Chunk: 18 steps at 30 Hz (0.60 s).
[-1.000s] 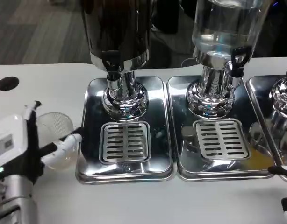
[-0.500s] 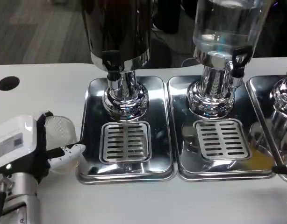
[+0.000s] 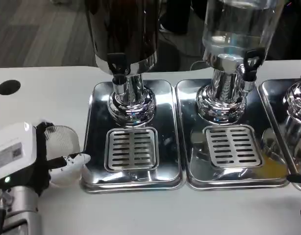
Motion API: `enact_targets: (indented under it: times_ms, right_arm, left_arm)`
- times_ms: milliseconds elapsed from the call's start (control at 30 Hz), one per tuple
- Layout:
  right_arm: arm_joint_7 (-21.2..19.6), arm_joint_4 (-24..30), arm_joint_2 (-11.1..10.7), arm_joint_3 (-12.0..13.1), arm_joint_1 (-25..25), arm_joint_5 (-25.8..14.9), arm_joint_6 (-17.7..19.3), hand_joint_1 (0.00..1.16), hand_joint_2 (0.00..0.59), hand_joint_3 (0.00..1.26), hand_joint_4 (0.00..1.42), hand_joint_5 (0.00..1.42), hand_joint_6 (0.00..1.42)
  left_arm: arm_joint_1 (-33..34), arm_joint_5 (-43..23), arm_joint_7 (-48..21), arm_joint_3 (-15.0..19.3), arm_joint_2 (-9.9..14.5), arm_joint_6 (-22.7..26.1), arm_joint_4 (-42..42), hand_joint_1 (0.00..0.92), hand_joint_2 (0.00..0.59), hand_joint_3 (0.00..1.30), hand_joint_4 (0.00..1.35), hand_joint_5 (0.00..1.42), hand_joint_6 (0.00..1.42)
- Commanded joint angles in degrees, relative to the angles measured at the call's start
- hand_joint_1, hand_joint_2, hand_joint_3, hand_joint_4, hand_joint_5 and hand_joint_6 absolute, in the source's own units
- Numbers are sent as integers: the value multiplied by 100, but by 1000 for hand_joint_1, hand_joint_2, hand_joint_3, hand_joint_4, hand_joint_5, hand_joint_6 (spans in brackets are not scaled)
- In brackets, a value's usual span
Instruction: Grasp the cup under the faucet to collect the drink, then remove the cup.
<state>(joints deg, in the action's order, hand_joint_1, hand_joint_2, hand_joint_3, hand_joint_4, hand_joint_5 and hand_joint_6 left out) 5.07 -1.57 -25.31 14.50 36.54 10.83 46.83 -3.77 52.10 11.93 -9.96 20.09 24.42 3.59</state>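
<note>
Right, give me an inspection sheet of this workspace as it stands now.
Surface: white table, with a black round hole at left.
Job's things: clear plastic cup beside the left drip tray, not under the dark dispenser's faucet.
Clutter: clear dispenser on a second tray; a third tray at right.
Hands: left hand holds the cup; right hand barely in view.
Cables: a black one at the left wrist, a dark one behind the dispensers.
Surroundings: grey floor.
</note>
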Motion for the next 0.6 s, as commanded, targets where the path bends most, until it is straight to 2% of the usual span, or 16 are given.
enact_targets:
  times_ms: [33,367,600]
  right_arm:
    - [57,27,3,-7,33,9,87,555,475,276,201,168,8]
    - [76,19,12,-40,45,9,113,548,469,276,201,168,7]
    - [90,-21,26,-55,75,3,175,546,468,276,201,168,7]
  left_arm:
    - [-157,-84,314,86,-55,-220,173,408,84,503,555,728,607]
    - [-413,-194,431,299,-87,-436,768,399,88,510,555,732,621]
    - [-450,-155,326,300,-99,-542,1170,399,89,511,562,747,648]
